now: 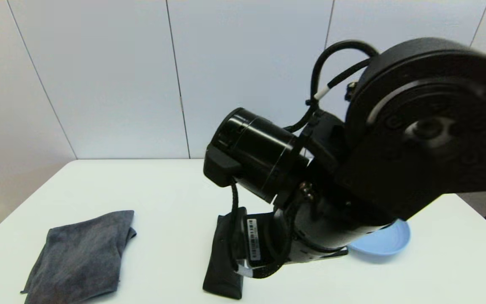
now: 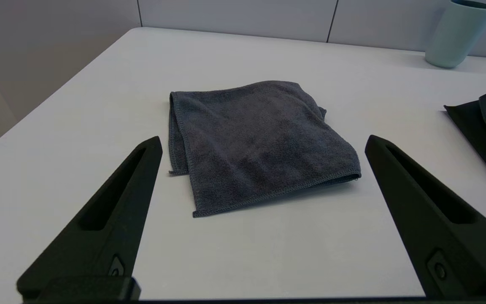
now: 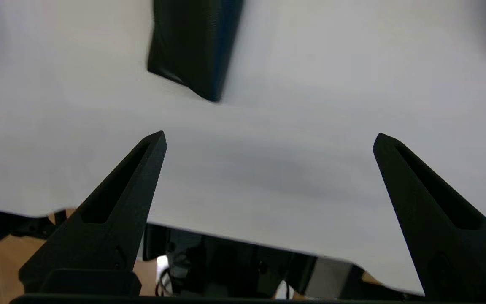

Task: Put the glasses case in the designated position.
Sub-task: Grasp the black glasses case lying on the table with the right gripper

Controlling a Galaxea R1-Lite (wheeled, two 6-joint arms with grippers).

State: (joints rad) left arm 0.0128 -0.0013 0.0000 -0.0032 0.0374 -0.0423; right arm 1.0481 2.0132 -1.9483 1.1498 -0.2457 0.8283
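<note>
- My right gripper (image 3: pixel 268 139) hangs above the table (image 3: pixel 310 105) near its front edge, jaws spread wide, holding nothing.
- The glasses case (image 1: pixel 222 261) lies flat on the table, between the grey cloth (image 1: pixel 80 257) and the blue plate (image 1: pixel 384 240).
- The plate's visible part is bare; my arm covers the rest.
- My left gripper (image 2: pixel 262 143) is wide apart, facing the cloth.
- A pale green cup (image 2: pixel 458 33) stands far back; its inside is hidden.

My own right arm (image 1: pixel 352 169) covers a small part of the glasses case (image 1: pixel 222 261) and half the blue plate (image 1: pixel 384 240) just beside it; my right gripper's fingertips stay hidden behind that arm.
</note>
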